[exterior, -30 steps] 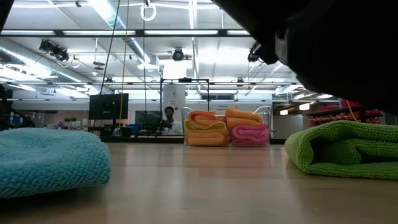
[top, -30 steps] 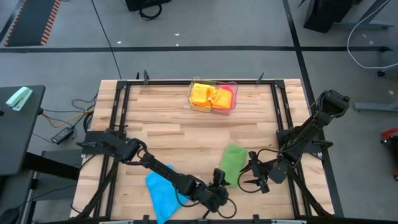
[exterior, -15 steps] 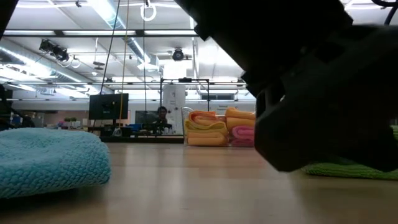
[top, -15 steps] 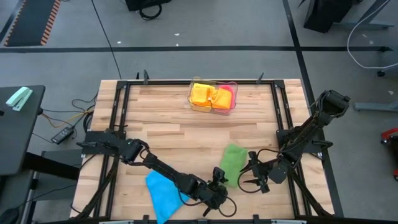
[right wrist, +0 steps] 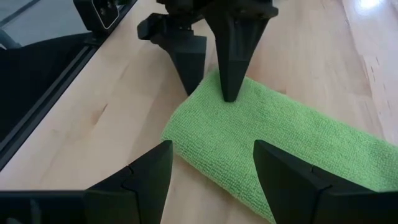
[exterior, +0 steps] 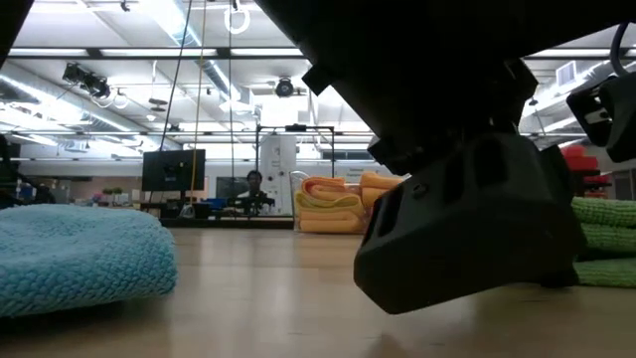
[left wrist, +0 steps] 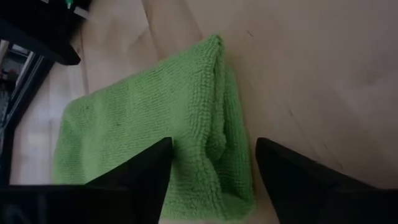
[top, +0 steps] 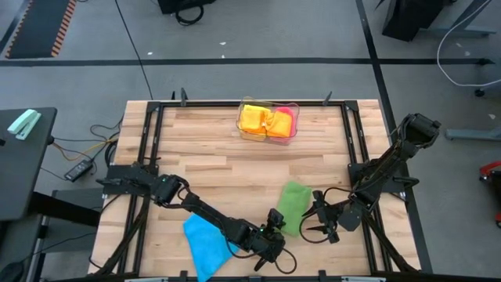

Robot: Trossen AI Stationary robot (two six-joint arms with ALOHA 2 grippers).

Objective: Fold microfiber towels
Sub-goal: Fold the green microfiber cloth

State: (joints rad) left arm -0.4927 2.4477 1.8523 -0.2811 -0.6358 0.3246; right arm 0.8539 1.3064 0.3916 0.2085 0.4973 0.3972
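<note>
Green towel (top: 293, 205), folded, is lying on the wooden worktop (top: 227, 164), and everything else is placed from it. Since a second ago the left gripper (top: 273, 224) is edging closer to the towel's near corner, and in the low view its dark body is now filling the space that had shown the green cloth. Its fingers (left wrist: 147, 169) are standing wide apart, one tip pressing on the corner, the other beside the edge, nothing clamped. Just beside the towel's opposite side, the right gripper (top: 318, 215) is waiting, parted, empty. A blue towel (top: 205, 241) is lying near the left arm; folded orange, yellow and pink towels (top: 268, 121) are sitting in a clear tray (top: 267, 137) well beyond.
</note>
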